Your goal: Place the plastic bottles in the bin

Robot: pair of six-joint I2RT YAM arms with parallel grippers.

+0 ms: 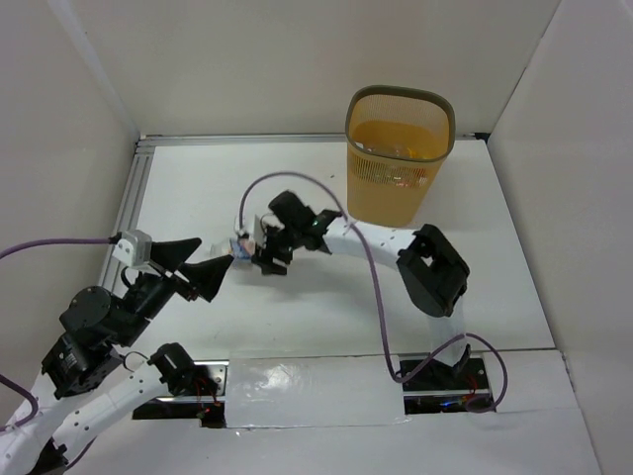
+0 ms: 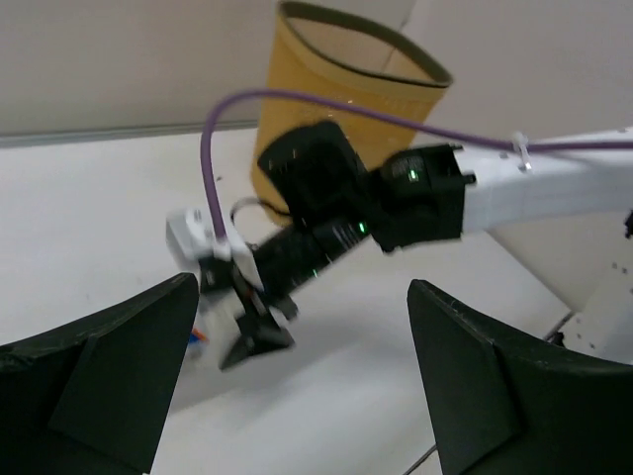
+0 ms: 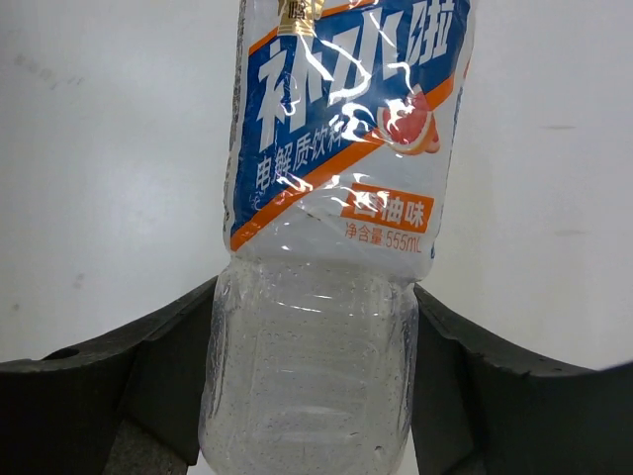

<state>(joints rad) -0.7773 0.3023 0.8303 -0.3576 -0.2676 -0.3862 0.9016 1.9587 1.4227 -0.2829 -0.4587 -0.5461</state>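
My right gripper point(image 1: 259, 255) reaches left across the table and is shut on a clear plastic bottle point(image 3: 326, 198) with a blue, white and orange label. Both fingers press the bottle's lower body in the right wrist view. In the top view only a bit of the bottle point(image 1: 241, 244) shows past the fingers, and its cap is hidden. My left gripper point(image 1: 211, 261) is open and empty, just left of the held bottle. In the left wrist view its fingers point(image 2: 119, 376) frame the right gripper point(image 2: 255, 332). The orange-yellow ribbed bin point(image 1: 398, 188) stands at the back right.
The bin point(image 2: 297, 109) also shows behind the right arm in the left wrist view. Something lies inside it, seen dimly through its wall. White walls close in the table on the left, back and right. A purple cable point(image 1: 371, 277) loops over the right arm.
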